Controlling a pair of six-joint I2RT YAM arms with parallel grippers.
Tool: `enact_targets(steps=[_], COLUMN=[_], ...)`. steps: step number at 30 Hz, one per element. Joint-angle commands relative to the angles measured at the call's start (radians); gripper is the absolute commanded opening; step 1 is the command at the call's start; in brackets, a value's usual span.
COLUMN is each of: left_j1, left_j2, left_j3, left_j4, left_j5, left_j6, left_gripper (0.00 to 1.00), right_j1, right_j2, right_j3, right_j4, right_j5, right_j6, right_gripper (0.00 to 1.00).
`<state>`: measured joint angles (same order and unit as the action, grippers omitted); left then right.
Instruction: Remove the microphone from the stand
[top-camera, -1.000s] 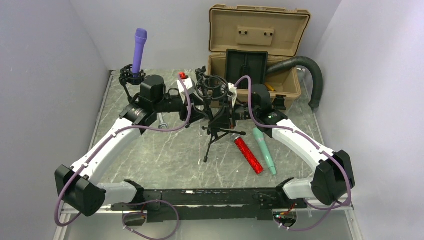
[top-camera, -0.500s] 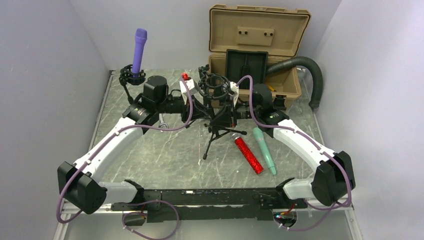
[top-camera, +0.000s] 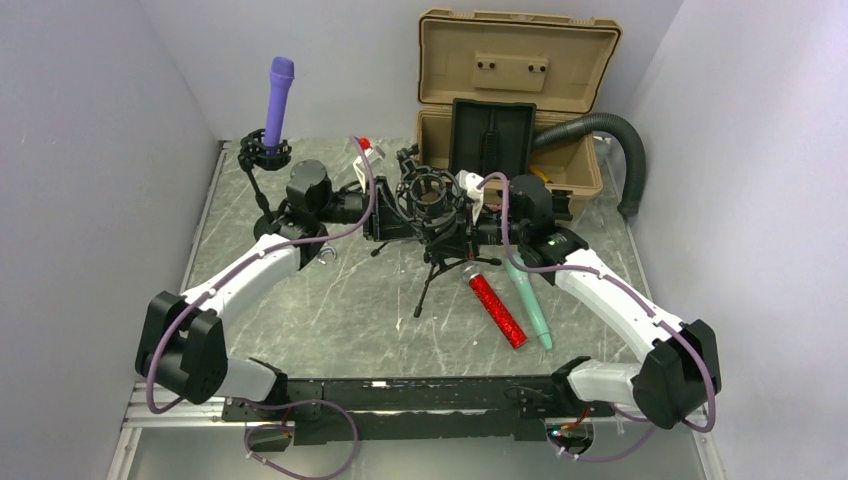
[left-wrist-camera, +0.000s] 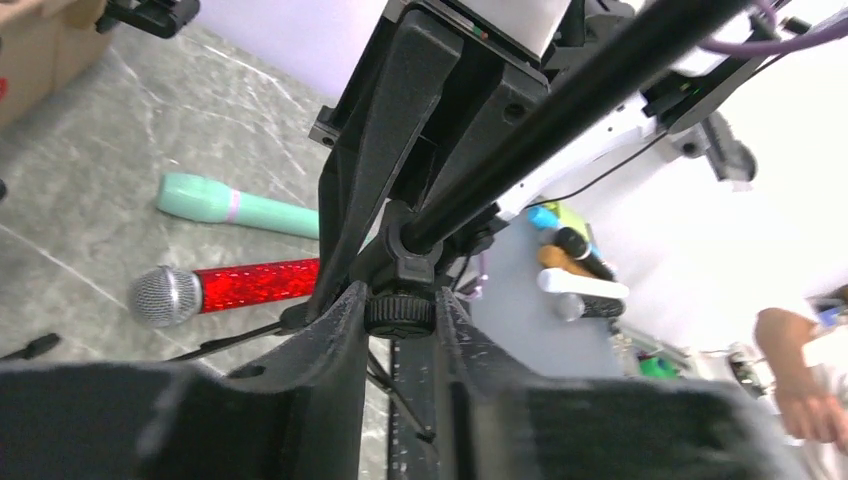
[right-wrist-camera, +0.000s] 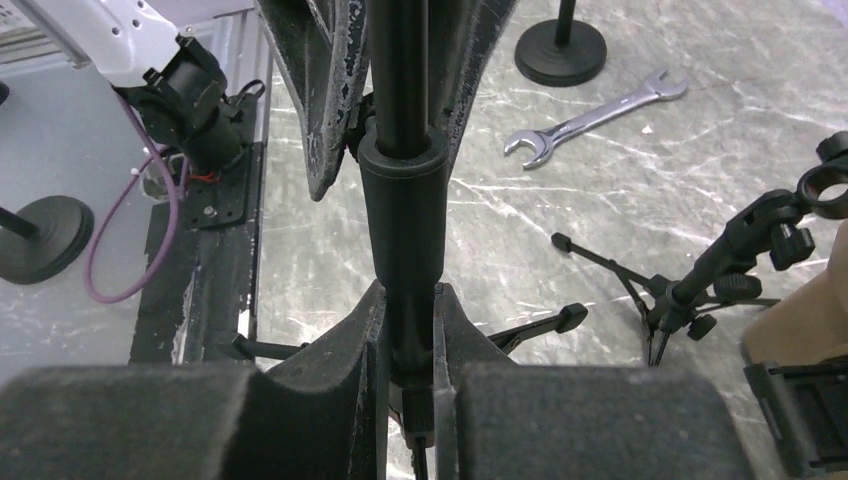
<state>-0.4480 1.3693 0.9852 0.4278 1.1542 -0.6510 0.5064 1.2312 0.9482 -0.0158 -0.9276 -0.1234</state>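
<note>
L arm (top-camera: 250, 275) swung inward; L fingers (left-wrist-camera: 345, 330) opening around tripod stand & R fingers (right-wrist-camera: 365, 345) clamp it tight, prob. to steady it.

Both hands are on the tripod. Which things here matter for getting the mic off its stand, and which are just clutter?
Job: purple microphone, its clip stand, tripod stand gripped by right hand, with left hand opening around it.
Lying about: red microphone, teal microphone, wrench, tan case, hose.
</note>
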Motion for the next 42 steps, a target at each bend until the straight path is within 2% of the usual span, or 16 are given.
enact_targets(steps=[1,3,5,7,11,16,21,26,42], left_j1=[0.015,0.024,0.034,0.033,-0.002,-0.082,-0.133,-0.186,-0.221], left_j2=[-0.02,-0.04,-0.071,-0.109,-0.171,-0.228,-0.22,-0.2,-0.166], left_j3=[0.009,0.012,0.028,0.064,0.125,0.12,0.132,0.136,0.156], left_j4=[0.21,0.142,-0.02,-0.237,-0.53,-0.579,-0.578,-0.571,-0.551], left_j5=[0.096,0.079,0.047,-0.032,-0.261,-0.491,-0.56,-0.6,-0.616], left_j6=[-0.179,-0.093,0.053,0.267,0.648,0.911,1.035,1.107,1.071], left_gripper=[0.45,0.61,0.71,0.81,0.87,0.88,0.87,0.79,0.45], right_j1=[-0.006,-0.011,-0.017,-0.026,-0.035,-0.034,-0.039,-0.049,-0.059], right_j2=[-0.034,-0.033,-0.032,-0.025,-0.01,0.01,0.027,0.031,0.036], right_j3=[0.014,0.011,0.011,0.017,0.025,0.014,0.005,0.002,-0.011], right_j4=[0.044,0.051,0.061,0.064,0.074,0.109,0.152,0.173,0.172], right_j5=[0.035,0.029,0.016,0.001,-0.036,-0.078,-0.108,-0.122,-0.124], right_j6=[-0.05,-0.039,-0.016,0.01,0.053,0.096,0.157,0.19,0.186], right_gripper=[0.0,0.0,0.0,0.0,0.0,0.0,0.0,0.0,0.0])
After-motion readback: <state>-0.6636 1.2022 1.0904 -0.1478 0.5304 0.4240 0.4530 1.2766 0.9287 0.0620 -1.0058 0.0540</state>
